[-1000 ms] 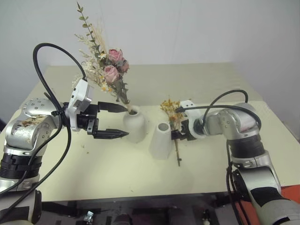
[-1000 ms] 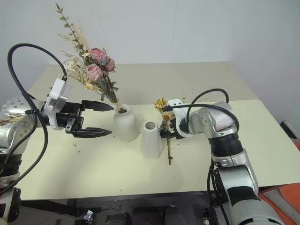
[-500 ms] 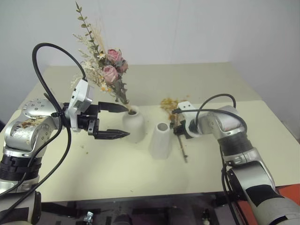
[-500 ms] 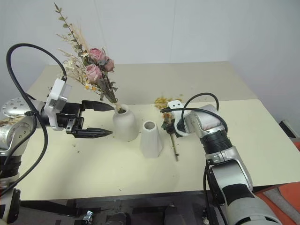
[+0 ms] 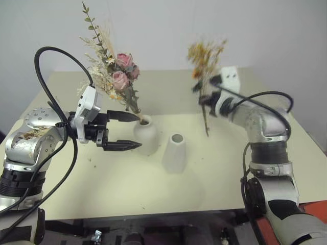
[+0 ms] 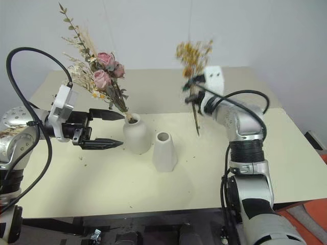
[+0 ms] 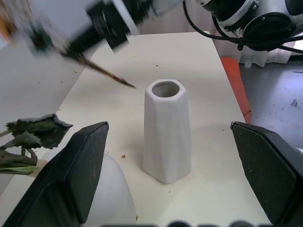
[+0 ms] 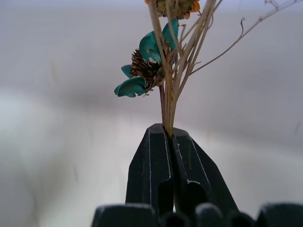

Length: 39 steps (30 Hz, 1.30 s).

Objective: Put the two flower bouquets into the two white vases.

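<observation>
On the pale worktop (image 5: pixel 102 194), nearest the robot, the tapered cone vase (image 5: pixel 174 152) stands upright and empty, its round mouth open to the ceiling. Just beside it on the robot's left stands the rounded narrow-necked vase (image 5: pixel 146 135), with the stems of the pink rose bouquet (image 5: pixel 113 76) set in its neck and the roses, pale grasses and green sprigs rising above it, leaning to the left. The left gripper (image 5: pixel 130 130) hangs level at this vase, its two black fingers spread apart, one by the neck and one by the belly; whether they touch the vase cannot be told. Farther back and to the right, the right gripper (image 5: pixel 204 94) is raised well above the worktop with its fingers pressed together on the stems of the yellow-orange bouquet (image 5: pixel 204 56), blossoms upward and the thin stem ends hanging below, clear of the surface and apart from both vases.
</observation>
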Tool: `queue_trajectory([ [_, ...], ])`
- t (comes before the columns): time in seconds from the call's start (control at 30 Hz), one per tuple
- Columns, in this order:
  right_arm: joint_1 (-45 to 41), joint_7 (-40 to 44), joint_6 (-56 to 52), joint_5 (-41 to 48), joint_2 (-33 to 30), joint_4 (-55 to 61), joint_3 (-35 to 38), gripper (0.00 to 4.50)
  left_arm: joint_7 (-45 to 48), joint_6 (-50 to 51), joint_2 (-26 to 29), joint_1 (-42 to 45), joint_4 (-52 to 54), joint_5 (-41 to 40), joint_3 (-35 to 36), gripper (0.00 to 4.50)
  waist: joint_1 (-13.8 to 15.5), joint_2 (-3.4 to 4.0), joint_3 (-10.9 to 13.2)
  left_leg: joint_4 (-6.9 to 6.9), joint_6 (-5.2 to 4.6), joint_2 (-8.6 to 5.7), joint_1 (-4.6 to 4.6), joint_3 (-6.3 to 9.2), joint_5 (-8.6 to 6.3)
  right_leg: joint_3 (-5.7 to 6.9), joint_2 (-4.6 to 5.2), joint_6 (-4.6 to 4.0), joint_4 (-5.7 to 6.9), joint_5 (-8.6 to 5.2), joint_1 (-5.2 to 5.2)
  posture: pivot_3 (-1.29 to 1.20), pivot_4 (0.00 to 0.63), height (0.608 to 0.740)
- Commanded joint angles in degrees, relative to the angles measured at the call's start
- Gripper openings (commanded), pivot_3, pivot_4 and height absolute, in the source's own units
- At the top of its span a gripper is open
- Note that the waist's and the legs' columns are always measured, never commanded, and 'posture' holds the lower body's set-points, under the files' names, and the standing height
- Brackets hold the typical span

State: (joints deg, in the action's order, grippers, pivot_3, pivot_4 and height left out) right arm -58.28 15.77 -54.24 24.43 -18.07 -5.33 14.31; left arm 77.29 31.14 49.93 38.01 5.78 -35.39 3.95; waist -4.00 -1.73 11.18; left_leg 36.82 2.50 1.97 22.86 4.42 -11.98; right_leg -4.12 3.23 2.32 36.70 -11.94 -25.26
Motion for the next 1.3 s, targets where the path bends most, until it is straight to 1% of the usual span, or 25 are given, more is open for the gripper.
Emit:
queue_trajectory([
  [0.03,0.9,3.3,3.4,10.3,1.1,6.8,9.5,0.03,0.5,-0.5,0.4,0.8,0.1,-0.6,1.0,4.50,0.0,0.00,0.0,0.00,0.00,-0.01,0.00,0.00,0.00,0.00,0.01,-0.04,0.00,0.02,0.01,0.00,0.150,0.740],
  [0.1,1.9,5.3,1.7,17.8,2.0,10.1,13.1,0.03,0.9,-0.2,0.3,1.1,-0.1,-0.7,0.7,4.50,0.0,0.00,0.0,0.01,0.00,-0.01,-0.01,0.00,0.00,0.00,0.02,-0.07,0.00,0.05,0.03,0.00,0.150,0.740],
  [0.17,3.5,7.0,-0.1,24.5,2.5,13.9,14.3,0.03,1.2,-0.1,0.2,1.4,-0.4,-0.7,0.4,4.50,0.0,0.00,0.0,0.01,0.00,-0.01,-0.03,0.00,0.00,0.00,0.01,-0.06,0.03,0.04,0.04,0.00,0.150,0.740],
  [0.27,6.3,9.1,-1.8,32.7,2.4,18.3,14.1,0.03,1.5,0.0,0.0,2.0,-0.8,-0.6,0.1,4.50,-0.2,0.01,0.0,0.01,0.00,0.00,-0.05,-0.01,0.00,-0.01,0.00,-0.04,0.05,0.02,0.04,0.00,0.150,0.740],
  [0.4,9.5,9.9,-2.9,39.4,1.6,22.1,12.0,0.03,1.9,0.5,-0.3,2.2,-1.1,-1.1,-0.2,4.50,-0.2,0.01,0.0,0.01,0.00,0.01,-0.09,-0.01,0.00,-0.03,-0.01,0.00,0.08,-0.01,0.04,0.00,0.150,0.740],
  [0.57,11.4,10.4,-0.7,40.6,1.2,24.0,7.5,0.03,2.2,0.4,-0.4,2.2,-1.2,-1.0,-0.4,4.50,-0.1,0.01,0.0,0.01,0.00,0.00,-0.08,-0.01,0.00,-0.02,-0.01,0.04,0.06,-0.04,0.05,0.00,0.150,0.740],
  [0.63,11.4,10.2,0.6,40.2,2.1,23.7,5.9,0.03,2.3,0.4,-0.5,2.3,-1.3,-1.0,-0.4,4.50,-0.1,0.01,0.0,0.01,0.00,0.01,-0.08,-0.01,0.00,-0.02,-0.01,0.04,0.07,-0.04,0.04,0.00,0.150,0.740],
  [0.8,13.6,10.4,4.7,36.4,4.0,23.0,1.1,0.03,2.4,0.5,-0.3,2.5,-1.3,-0.9,-0.3,4.50,-0.1,0.01,0.0,0.01,0.00,0.01,-0.08,-0.01,0.00,-0.02,-0.01,0.06,0.06,-0.05,0.04,0.00,0.150,0.740],
  [1.0,17.2,13.2,10.4,30.3,3.9,22.8,-3.9,0.03,2.6,0.6,0.3,2.5,-1.3,-1.0,0.1,4.50,0.0,0.01,0.0,0.02,0.00,0.00,-0.05,-0.01,0.00,-0.01,0.00,0.06,0.05,-0.04,0.04,0.00,0.150,0.740],
  [1.17,18.3,14.4,13.8,27.1,3.7,21.7,-5.2,0.03,2.7,0.6,0.6,2.4,-1.4,-1.0,0.4,4.50,0.0,0.01,0.0,0.02,0.00,0.00,-0.07,-0.01,0.00,-0.01,-0.01,0.10,0.05,-0.07,0.04,0.00,0.150,0.740],
  [1.3,16.1,12.6,12.9,31.0,3.9,22.5,-2.5,0.03,2.8,0.6,0.9,2.2,-1.3,-1.1,0.4,4.50,0.0,0.01,0.0,0.01,0.00,0.01,-0.07,-0.01,0.00,-0.01,-0.01,0.10,0.06,-0.07,0.04,0.00,0.150,0.740],
])
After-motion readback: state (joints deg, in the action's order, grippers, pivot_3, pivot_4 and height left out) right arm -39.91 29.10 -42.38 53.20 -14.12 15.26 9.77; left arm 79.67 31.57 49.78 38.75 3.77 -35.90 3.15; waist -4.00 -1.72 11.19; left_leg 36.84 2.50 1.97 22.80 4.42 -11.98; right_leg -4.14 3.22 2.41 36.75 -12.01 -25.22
